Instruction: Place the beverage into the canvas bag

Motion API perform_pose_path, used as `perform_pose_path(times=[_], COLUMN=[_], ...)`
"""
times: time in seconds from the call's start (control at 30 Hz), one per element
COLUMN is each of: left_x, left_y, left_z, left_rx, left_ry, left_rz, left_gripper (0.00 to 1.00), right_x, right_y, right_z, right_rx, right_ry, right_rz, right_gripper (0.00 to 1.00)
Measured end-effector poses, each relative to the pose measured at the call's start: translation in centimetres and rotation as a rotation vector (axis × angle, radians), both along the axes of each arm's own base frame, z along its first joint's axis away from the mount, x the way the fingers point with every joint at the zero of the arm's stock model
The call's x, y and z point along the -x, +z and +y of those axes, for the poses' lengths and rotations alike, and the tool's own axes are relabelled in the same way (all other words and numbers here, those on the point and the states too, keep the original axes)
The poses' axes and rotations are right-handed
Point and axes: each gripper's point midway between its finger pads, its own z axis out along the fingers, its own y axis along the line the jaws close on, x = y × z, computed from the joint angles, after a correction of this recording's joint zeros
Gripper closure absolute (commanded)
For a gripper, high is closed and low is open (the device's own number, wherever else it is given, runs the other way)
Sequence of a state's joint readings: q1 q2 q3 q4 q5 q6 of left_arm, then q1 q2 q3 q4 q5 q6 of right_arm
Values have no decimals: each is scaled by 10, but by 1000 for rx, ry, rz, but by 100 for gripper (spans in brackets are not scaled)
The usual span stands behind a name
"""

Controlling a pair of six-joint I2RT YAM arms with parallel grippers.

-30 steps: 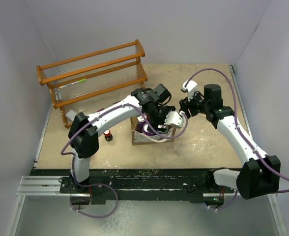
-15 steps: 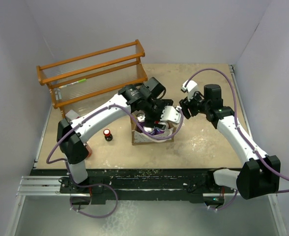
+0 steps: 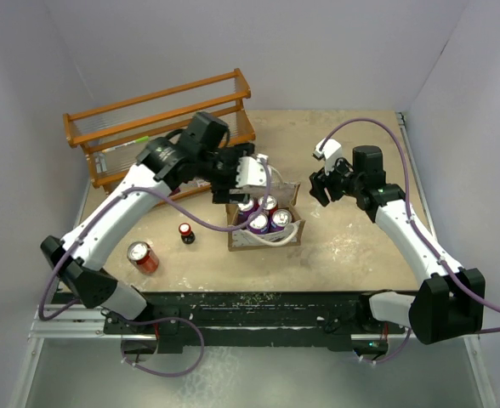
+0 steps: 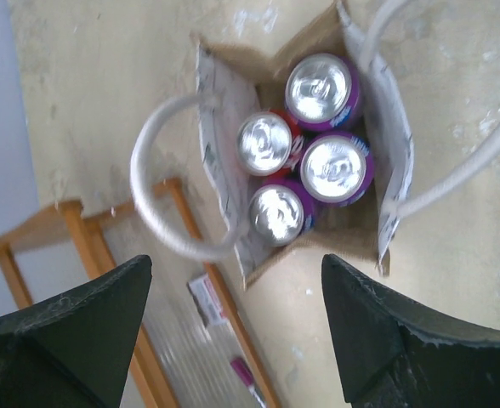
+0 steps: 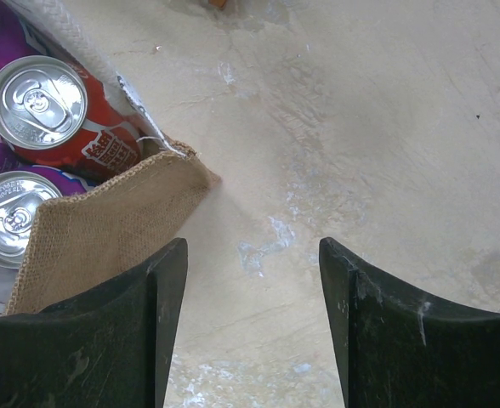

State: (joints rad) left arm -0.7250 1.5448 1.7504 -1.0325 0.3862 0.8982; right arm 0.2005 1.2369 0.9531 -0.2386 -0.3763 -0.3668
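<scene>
The canvas bag (image 3: 263, 240) is woven in tan-brown, lined in pale fabric and fitted with white rope handles (image 4: 138, 183). Three purple cans (image 4: 322, 89) and one red can (image 4: 269, 144) are topped in silver. The counter (image 3: 352, 246) is mottled in beige.

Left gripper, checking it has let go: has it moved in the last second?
Yes. The left gripper, open, has drawn back from over the canvas bag toward the wooden rack, to the left in the top view.
</scene>
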Motion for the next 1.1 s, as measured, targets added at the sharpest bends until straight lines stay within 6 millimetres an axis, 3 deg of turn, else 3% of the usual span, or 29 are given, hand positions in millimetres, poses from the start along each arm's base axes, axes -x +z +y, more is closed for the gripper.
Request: perform_pose_path(times=[0.3,0.5,0.67,0.87,1.1], left_x=[-15,-1,28,60,92], left_y=[2,-14,-44,-96,-140], left_z=[85,149,202,256,283], left_rx=[-11,-48,-85,-152,-213], left_ry=[242,453,631,808,884], left_rz=[17,75,177,333,498], left_gripper=[14,10,6,4,2], right_x=[0,0,0,1,3], right_y=[0,1,1,5,13], right_z=[0,0,0,0,0], right_rx=[0,-2,-1,-4,-11], right_ry=[0,-1,-1,0,3], right_rz=[-1,-1,-1,-13,-34], right_gripper=[29,15,8,5,5])
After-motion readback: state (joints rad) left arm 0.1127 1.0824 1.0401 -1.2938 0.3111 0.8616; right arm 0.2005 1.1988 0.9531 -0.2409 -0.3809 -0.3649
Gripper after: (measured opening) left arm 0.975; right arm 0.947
